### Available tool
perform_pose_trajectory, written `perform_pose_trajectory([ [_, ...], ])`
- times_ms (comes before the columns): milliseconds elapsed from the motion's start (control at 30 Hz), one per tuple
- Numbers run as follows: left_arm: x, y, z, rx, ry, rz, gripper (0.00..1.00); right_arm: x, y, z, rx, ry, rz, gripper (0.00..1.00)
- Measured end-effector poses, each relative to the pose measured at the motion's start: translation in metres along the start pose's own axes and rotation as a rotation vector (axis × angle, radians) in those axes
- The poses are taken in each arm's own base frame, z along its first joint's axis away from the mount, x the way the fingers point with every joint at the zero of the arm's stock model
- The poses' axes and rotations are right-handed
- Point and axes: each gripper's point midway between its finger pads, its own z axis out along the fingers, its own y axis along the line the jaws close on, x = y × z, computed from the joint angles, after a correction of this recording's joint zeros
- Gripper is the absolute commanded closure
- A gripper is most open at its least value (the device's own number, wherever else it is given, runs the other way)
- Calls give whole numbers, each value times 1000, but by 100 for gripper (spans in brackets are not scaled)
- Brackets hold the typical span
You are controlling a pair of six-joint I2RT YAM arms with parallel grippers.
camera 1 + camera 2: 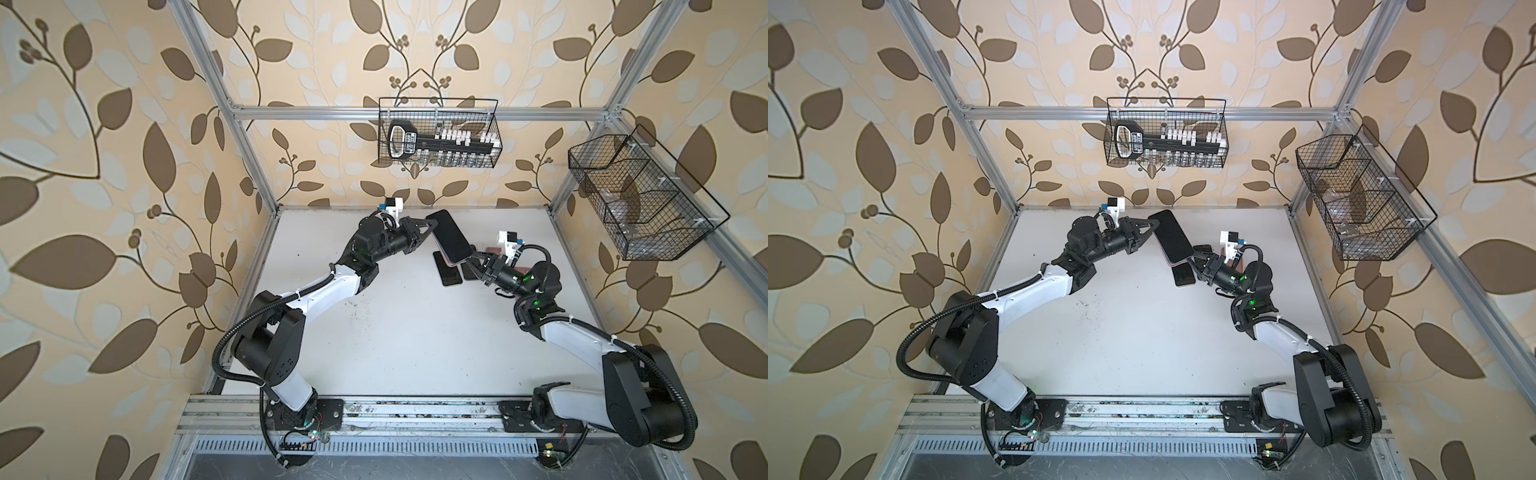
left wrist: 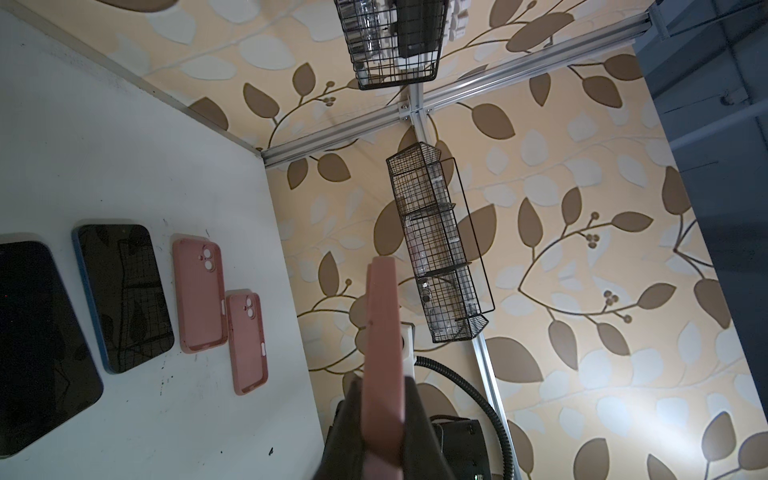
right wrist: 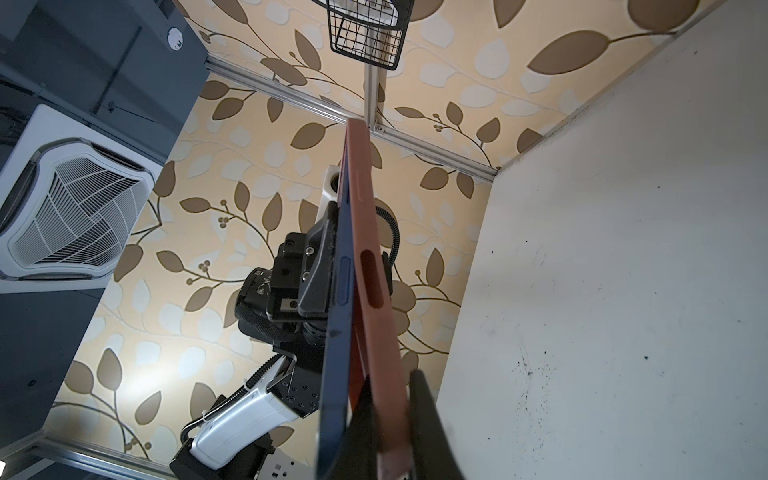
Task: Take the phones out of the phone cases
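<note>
Pink phone case (image 3: 374, 232) sits pinched in the clenched right claw (image 3: 395, 419), splayed off the blue phone (image 3: 338, 316). Both run lengthwise straight ahead to the left claw (image 2: 382, 390), clamped across them.

Above the far half of the white tabletop (image 1: 395, 332) hangs the tilted pink silicone phone case (image 3: 382, 353). The dark-screened slab phone (image 1: 451, 239) lies in it, the left gripper (image 1: 433, 226) clamps the case's far-left end, and the right gripper (image 1: 473, 254) clamps its near-right end, where phone and case stand slightly apart. On the table below the case lie two bare black-screened phones (image 2: 124, 295) side by side, with two empty pink cases (image 2: 199, 291) just to their right. Behind the case a black wire basket (image 1: 438, 133) holding a black-handled tool (image 1: 401, 139) hangs on the back rail, and well to the case's right hangs a second black wire basket (image 1: 640, 195).
</note>
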Motion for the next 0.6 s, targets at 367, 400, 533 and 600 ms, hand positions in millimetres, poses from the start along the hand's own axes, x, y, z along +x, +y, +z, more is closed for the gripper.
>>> perform_pose_trajectory([
  [367,-6,21,0,-52,-42,-20,55,-1,0,4,-31,4,13,100],
  [400,-6,22,0,-53,-43,-23,52,-1,1,4,-33,3,15,100],
  [533,-5,27,-1,-61,-43,-32,38,-2,1,4,-34,-4,21,100],
  [600,-5,28,-1,-65,-43,-40,34,-4,0,4,-31,-12,24,100],
])
